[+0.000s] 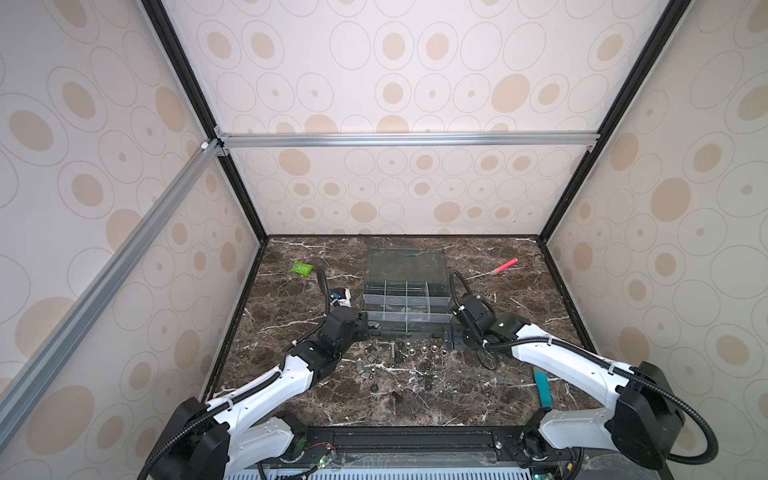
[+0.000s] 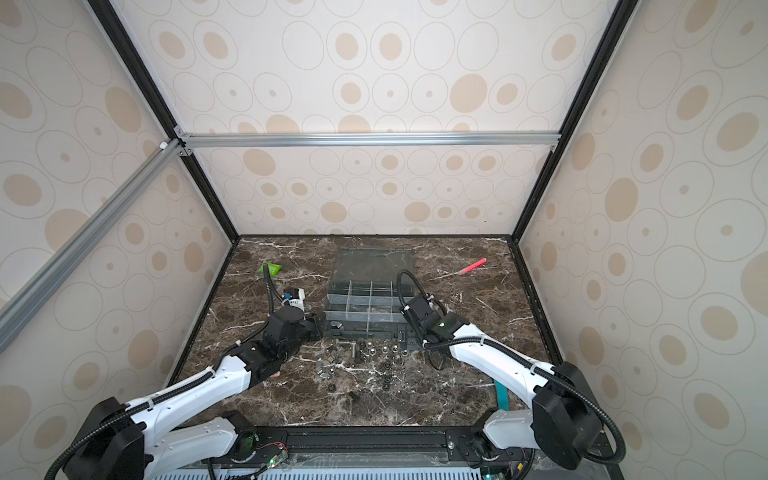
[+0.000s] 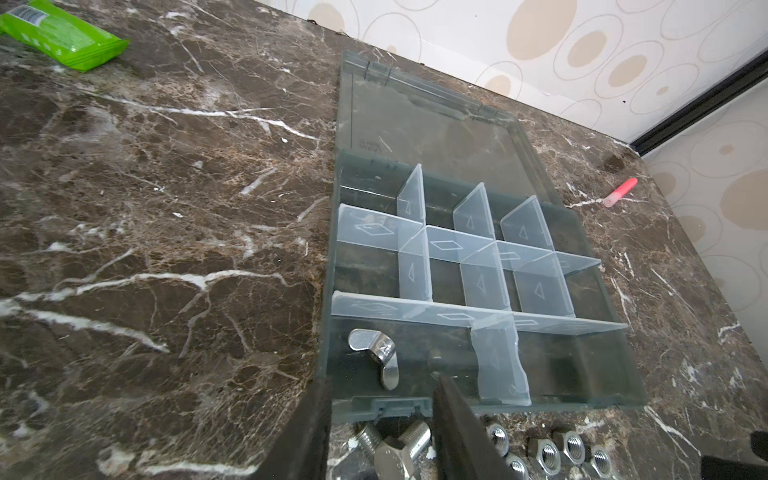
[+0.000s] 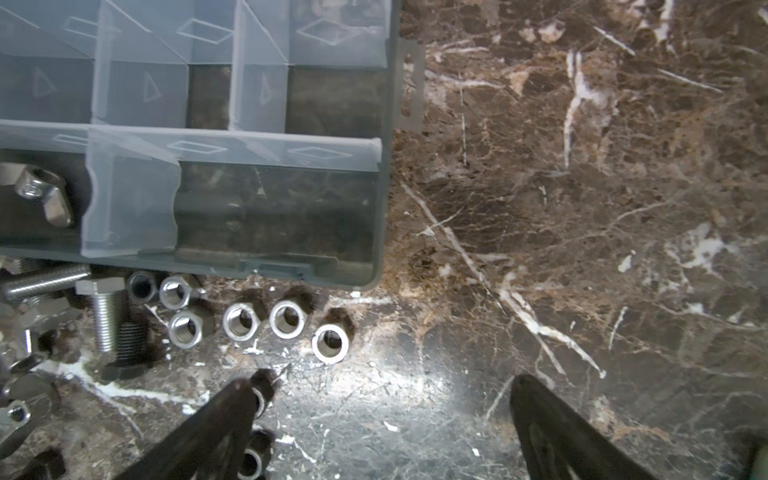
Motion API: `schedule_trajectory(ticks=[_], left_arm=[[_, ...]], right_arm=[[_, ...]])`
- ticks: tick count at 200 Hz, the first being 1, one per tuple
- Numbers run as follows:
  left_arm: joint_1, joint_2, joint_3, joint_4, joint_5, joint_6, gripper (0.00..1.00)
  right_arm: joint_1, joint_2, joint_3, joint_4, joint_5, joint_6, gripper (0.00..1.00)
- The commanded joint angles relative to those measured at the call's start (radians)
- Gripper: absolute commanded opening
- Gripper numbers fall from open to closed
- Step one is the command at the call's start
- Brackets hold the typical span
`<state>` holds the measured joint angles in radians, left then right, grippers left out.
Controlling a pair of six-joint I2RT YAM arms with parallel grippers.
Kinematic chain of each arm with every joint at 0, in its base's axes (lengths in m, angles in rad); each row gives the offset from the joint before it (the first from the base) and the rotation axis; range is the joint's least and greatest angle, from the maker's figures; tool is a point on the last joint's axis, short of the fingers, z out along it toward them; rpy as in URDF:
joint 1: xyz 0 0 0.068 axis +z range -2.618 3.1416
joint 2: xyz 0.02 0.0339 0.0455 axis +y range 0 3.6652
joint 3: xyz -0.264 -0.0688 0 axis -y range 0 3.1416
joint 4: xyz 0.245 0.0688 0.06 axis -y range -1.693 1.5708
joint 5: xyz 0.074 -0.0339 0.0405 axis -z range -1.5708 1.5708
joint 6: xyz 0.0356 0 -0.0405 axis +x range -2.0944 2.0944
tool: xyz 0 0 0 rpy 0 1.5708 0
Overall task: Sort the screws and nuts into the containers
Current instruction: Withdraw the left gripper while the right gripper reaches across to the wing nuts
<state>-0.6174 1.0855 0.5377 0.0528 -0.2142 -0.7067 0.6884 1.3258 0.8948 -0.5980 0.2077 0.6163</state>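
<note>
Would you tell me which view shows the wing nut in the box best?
Left wrist: the wing nut lies whole and sharp in a cell. Right wrist shows it at the frame edge; top views leave it too small to tell.

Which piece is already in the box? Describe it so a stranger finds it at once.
Find the grey organizer box mid-table, then its front row nearest the robot, left-hand cell. There lies a shiny silver wing nut; unlike the hex nuts and bolts outside the front wall, it has two curved wings.
</note>
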Motion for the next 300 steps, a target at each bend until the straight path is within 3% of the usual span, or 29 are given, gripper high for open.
schedule_trajectory(ticks=[1,53,118,147,203,258,300], left_arm=[[0.004,-0.032,-0.016,-0.039,-0.047,-0.044,0.41],[0.004,-0.117,-0.095,-0.028,-0.070,-0.117,0.41],[0.007,-0.243,-0.149,-0.093,-0.158,-0.125,0.42],[0.017,-0.300,-0.161,-0.091,-0.242,-0.084,0.45],[0.112,-0.380,-0.096,-0.127,-0.303,0.088,0.51],[0.297,-0.467,-0.123,-0.132,-0.173,0.121,0.55],[0.437,-0.422,-0.128,-0.084,-0.006,0.119,0.55]], right_arm=[[0.017,0.051,0.041,0.011,-0.042,-0.034,1.00],[0.084,0.207,0.168,0.023,-0.089,-0.084,1.00],[0.174,0.378,0.296,0.058,-0.146,-0.092,0.99],[0.223,0.475,0.401,0.047,-0.177,-0.094,0.98],[0.322,0.581,0.506,0.061,-0.197,-0.079,0.96],[0.385,0.643,0.589,0.023,-0.208,-0.101,0.89],[0.420,0.690,0.646,0.013,-0.230,-0.100,0.81]])
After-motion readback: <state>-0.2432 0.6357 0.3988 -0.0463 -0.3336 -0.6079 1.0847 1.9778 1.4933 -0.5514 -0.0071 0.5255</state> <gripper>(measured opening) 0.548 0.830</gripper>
